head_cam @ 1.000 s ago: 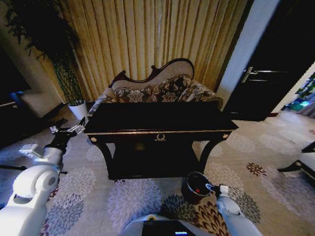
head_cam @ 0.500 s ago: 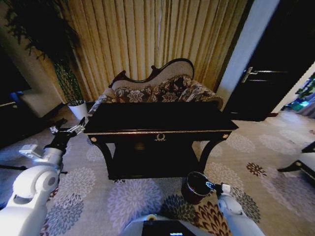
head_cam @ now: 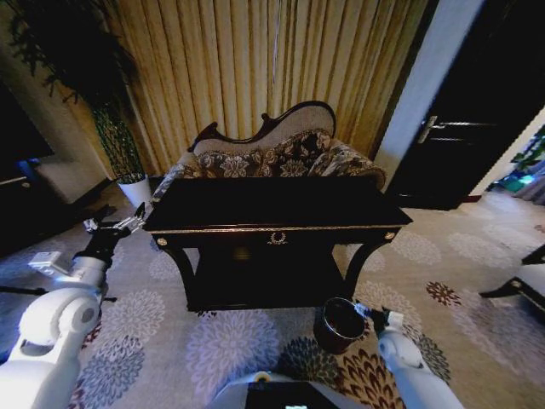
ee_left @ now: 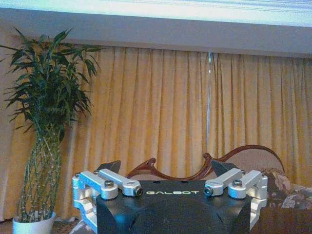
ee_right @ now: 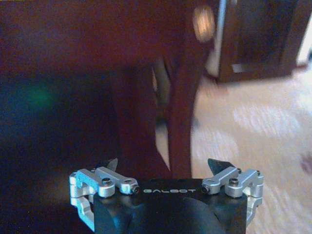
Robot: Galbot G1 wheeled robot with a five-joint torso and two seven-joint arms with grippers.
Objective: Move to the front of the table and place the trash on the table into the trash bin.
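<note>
head view: you face the dark wooden gold-trimmed table (head_cam: 277,211), its top looking bare.
right gripper (head_cam: 364,313), jaws apart, beside the round reddish-brown trash bin (head_cam: 338,325); left gripper (head_cam: 109,228), jaws apart, off the table's left end.

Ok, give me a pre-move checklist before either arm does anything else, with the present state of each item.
1. Robot in front of the table: ok, it faces the long front edge.
2. Trash on the tabletop: cannot tell; the dark top shows no scrap in the head view.
3. Trash bin upright: ok, it stands on the carpet by the table's front right leg.
4. Right gripper empty: ok, fingers apart with nothing between them, at the bin's rim.
5. Left gripper empty: ok, open, held off the table's left end.
6. Bin contents: cannot tell, the inside is dark.
</note>
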